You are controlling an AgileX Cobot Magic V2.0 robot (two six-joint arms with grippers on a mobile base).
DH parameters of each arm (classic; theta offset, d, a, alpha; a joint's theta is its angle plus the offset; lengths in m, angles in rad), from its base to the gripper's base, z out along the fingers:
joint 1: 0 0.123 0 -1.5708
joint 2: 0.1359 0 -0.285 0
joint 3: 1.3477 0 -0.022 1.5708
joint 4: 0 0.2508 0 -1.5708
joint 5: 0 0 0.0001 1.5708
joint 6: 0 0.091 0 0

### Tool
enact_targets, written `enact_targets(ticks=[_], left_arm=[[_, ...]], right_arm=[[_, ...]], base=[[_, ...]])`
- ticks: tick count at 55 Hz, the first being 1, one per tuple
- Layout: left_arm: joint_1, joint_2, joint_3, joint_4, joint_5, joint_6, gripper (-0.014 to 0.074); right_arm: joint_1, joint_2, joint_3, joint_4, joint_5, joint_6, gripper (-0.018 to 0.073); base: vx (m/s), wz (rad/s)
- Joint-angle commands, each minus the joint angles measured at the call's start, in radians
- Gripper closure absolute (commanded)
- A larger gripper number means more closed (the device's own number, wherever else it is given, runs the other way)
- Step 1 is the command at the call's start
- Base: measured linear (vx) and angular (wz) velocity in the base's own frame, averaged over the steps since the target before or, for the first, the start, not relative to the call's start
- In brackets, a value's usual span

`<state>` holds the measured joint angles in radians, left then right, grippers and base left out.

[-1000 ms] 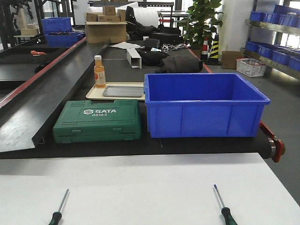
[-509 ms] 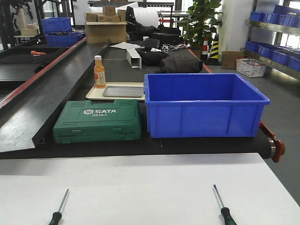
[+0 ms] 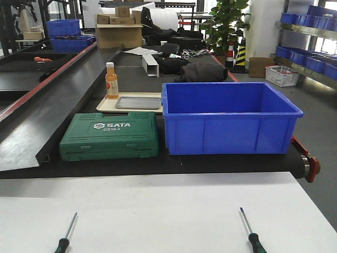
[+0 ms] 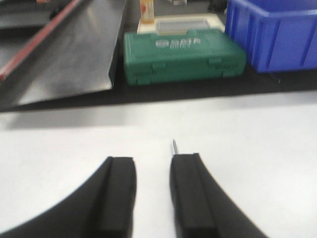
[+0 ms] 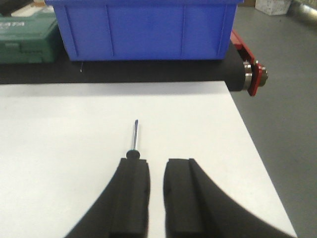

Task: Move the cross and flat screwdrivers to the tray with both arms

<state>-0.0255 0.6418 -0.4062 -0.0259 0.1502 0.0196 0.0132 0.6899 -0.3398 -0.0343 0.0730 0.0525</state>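
Two screwdrivers lay on the white table (image 3: 168, 200), untouched, with an open gripper still short of each.

The left screwdriver (image 3: 67, 232) and the right screwdriver (image 3: 249, 231) lay well apart on the near side of the blue bin (image 3: 229, 118), shafts pointing toward it, apparently one set out for each arm. The left gripper (image 4: 152, 193) had its fingers spread, with only a shaft tip showing past one finger. The right gripper (image 5: 156, 193) was likewise parted, its screwdriver lying slightly off line with the gap. Neither pinched anything. The grey tray (image 3: 138, 103) sat beyond the bin's far left corner, nested in a beige tray (image 3: 105, 108), probably a long forward reach for either arm. Which tip was cross or flat could not be told.
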Motion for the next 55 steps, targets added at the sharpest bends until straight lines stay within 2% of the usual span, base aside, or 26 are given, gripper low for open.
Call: enact_targets(ticks=[1,10,16,26,36,43,55], left_arm=[[-0.002,0.073,-0.029,-0.006,-0.095,-0.011,0.0186],[-0.011,0.228,-0.048,-0.006,-0.099,-0.011,0.0151],[-0.031,0.349,-0.122,-0.006,-0.069,-0.011,0.0132],[-0.049,0.589,-0.374,-0.009,0.114,-0.014,0.0124],[-0.067,0.834,-0.639,-0.046,0.342,0.001,0.0124],[-0.083,0.984,-0.789,-0.103,0.413,0.039,0.0124],[-0.086,1.197,-0.966,-0.109,0.498,0.043,0.0124]], right_arm=[[-0.006,0.054,-0.037,-0.005,-0.082,-0.003,0.0231],[-0.006,0.182,-0.039,0.021,-0.082,0.032,0.0127],[-0.006,0.244,-0.061,0.021,-0.053,0.047,0.0097],[-0.006,0.314,-0.129,0.021,0.058,0.047,0.0093],[-0.006,0.336,-0.137,0.020,0.015,0.046,0.0097],[-0.006,0.336,-0.137,0.020,-0.016,0.046,0.0097],[-0.006,0.336,-0.137,0.021,0.017,0.046,0.0099]], base=[[0.00,0.00],[0.00,0.00],[0.00,0.00],[0.00,0.00],[0.00,0.00],[0.00,0.00],[0.00,0.00]])
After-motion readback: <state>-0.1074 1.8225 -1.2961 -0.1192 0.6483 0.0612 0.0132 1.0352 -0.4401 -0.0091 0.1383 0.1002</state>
